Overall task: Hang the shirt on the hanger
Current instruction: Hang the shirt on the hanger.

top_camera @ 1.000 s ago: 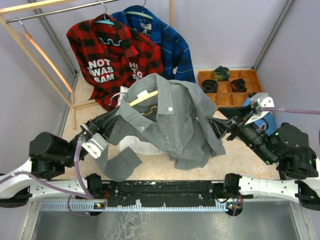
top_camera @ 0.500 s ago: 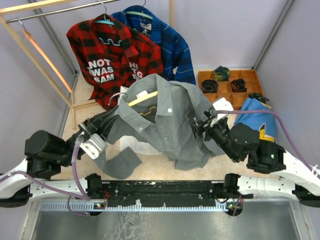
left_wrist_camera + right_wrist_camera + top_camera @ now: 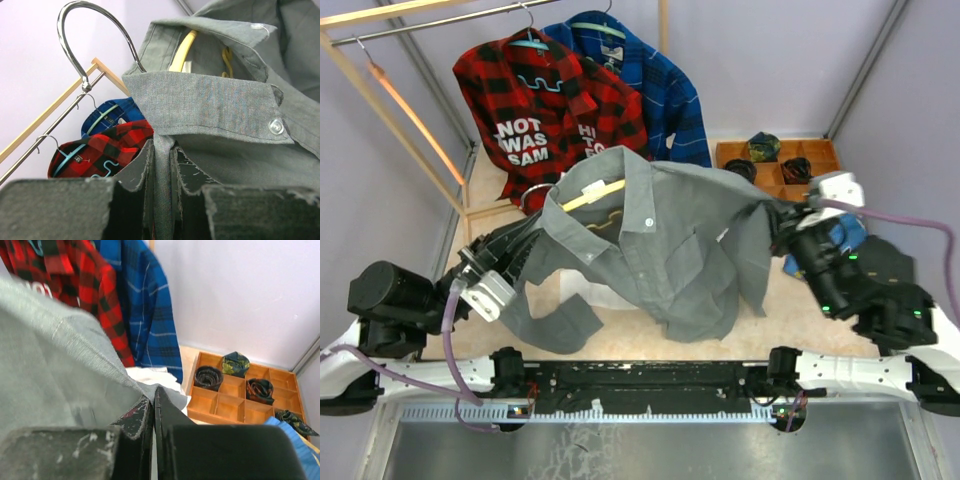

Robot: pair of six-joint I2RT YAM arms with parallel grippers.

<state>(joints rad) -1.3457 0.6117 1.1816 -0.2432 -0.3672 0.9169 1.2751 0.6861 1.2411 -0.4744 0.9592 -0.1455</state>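
Observation:
The grey shirt hangs spread between both arms, its collar wrapped round the pale yellow hanger. The hanger's yellow arm shows inside the collar and its silver hook sticks out to the left. My left gripper is shut on a fold of the shirt just below the collar. My right gripper is shut on the shirt's edge at its right side, holding it pulled out to the right. One sleeve hangs down at the lower left.
A red-black plaid shirt and a blue plaid shirt hang on teal hangers from the rail of the wooden rack. A wooden tray of rolled ties stands back right, with blue cloth beside it. White cloth lies under the shirt.
My right gripper has closed on the shirt's right side and drawn it to the right and back, spreading the shirt. The left arm has shifted slightly left with the collar.

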